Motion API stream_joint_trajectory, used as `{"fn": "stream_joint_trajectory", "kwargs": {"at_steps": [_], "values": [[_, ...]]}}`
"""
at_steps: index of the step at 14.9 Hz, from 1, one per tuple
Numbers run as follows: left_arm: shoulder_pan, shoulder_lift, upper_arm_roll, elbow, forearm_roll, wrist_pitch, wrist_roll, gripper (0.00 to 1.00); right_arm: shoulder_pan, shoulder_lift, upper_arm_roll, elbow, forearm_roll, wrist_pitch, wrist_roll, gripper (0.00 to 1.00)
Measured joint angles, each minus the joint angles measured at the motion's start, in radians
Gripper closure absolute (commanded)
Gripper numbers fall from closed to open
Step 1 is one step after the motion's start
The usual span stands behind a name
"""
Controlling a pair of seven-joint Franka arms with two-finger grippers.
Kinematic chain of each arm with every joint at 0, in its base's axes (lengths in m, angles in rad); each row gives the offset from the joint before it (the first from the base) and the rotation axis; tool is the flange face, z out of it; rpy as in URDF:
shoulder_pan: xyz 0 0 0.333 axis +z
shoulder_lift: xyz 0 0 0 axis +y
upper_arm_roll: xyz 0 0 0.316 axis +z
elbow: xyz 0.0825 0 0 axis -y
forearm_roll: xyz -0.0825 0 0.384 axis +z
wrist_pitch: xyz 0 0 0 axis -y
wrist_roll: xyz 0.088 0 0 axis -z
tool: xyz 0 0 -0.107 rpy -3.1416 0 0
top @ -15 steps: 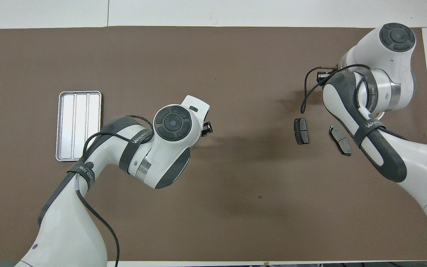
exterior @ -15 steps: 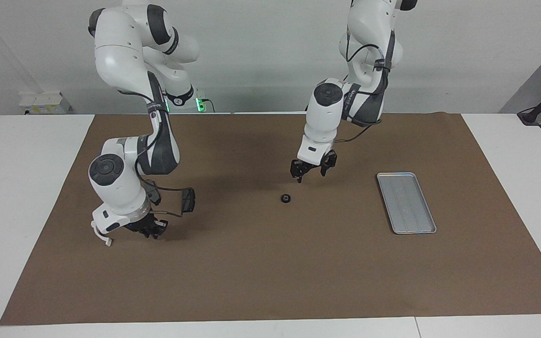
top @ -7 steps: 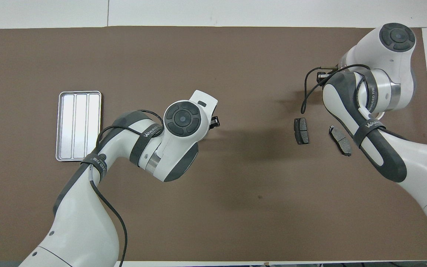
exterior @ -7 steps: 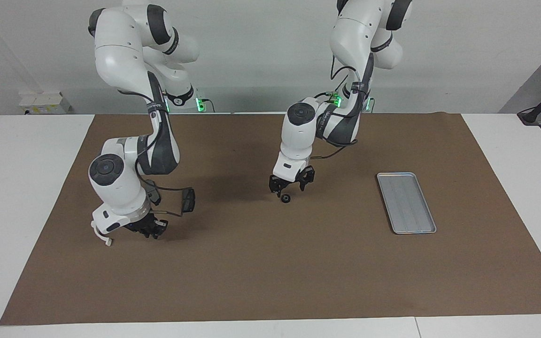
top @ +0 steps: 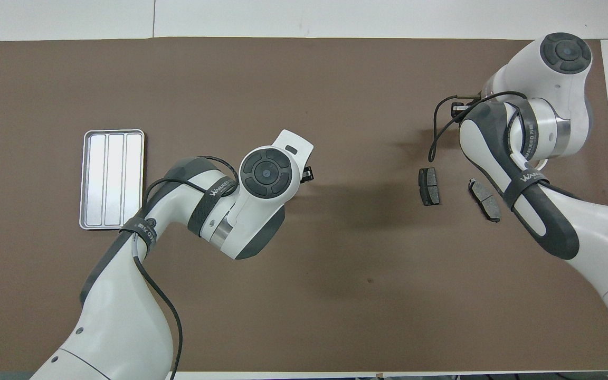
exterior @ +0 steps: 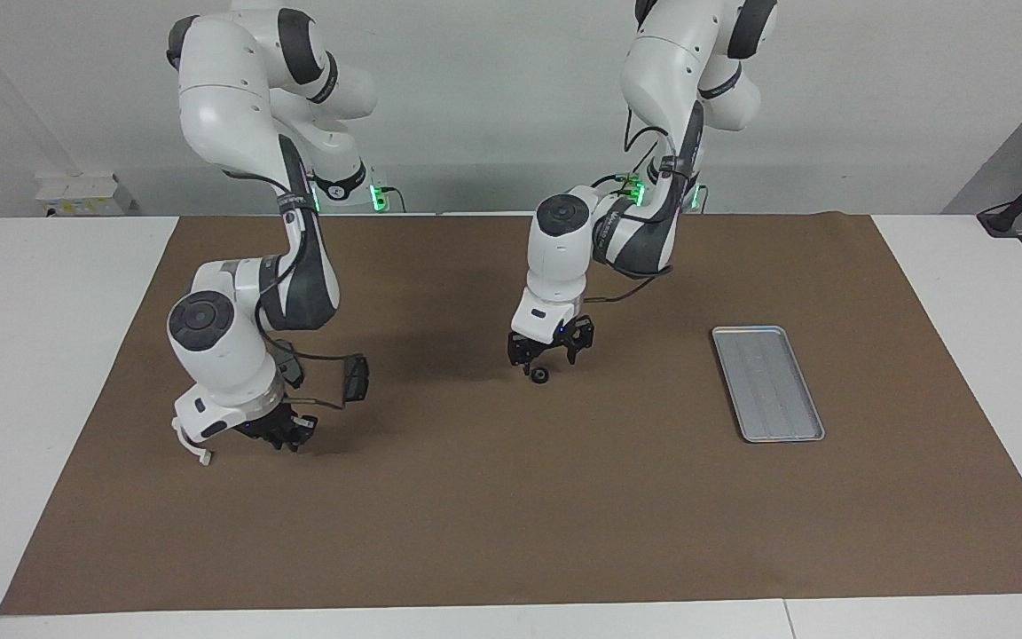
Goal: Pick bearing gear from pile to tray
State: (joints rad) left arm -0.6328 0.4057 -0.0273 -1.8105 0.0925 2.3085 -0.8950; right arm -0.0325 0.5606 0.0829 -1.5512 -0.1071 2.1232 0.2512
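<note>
Brown matting covers your bench (exterior: 511,497), and near its middle lies the small black round bearing gear (exterior: 540,374), flat on the mat. Your left hand (exterior: 550,353) hangs low, right over that gear, fingers spread wide to either side of it and not closed on it. You can see only a sliver of that hand in the overhead view, since the wrist covers it and the gear.

Toward the left arm's end of the bench sits the silver-grey tray (top: 112,179), well apart from the gear, with nothing in it.

Your right hand (exterior: 285,435) is down near the mat at the right arm's end, fingers shut. What it grips, if anything, you cannot tell. Two dark grey brake pads (top: 429,186) lie beside that arm.
</note>
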Motion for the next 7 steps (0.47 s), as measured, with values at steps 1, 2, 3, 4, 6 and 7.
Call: {"fn": "stream_joint_trajectory", "kwargs": {"at_steps": [1,2,3,4,6,7], "values": [[-0.001,0.001,0.0,0.0,0.0,0.008,0.002,0.09,0.0,0.0,0.0,0.0,0.0,0.0,0.0,1.0],[-0.001,0.003,0.0,0.0,0.0,0.014,0.003,0.09,0.0,0.0,0.0,0.0,0.0,0.0,0.0,1.0],[-0.003,0.004,0.0,0.0,0.0,0.018,0.004,0.09,0.0,0.0,0.0,0.0,0.0,0.0,0.0,1.0],[-0.005,0.005,0.0,0.0,0.0,0.022,0.004,0.09,0.0,0.0,0.0,0.0,0.0,0.0,0.0,1.0],[-0.011,0.01,0.0,0.0,0.0,0.031,0.005,0.1,0.0,0.0,0.0,0.0,0.0,0.0,-0.006,1.0],[-0.016,0.014,-0.001,0.0,0.0,0.035,0.005,0.1,0.0,0.0,0.0,0.0,0.0,0.0,-0.01,1.0]]}}
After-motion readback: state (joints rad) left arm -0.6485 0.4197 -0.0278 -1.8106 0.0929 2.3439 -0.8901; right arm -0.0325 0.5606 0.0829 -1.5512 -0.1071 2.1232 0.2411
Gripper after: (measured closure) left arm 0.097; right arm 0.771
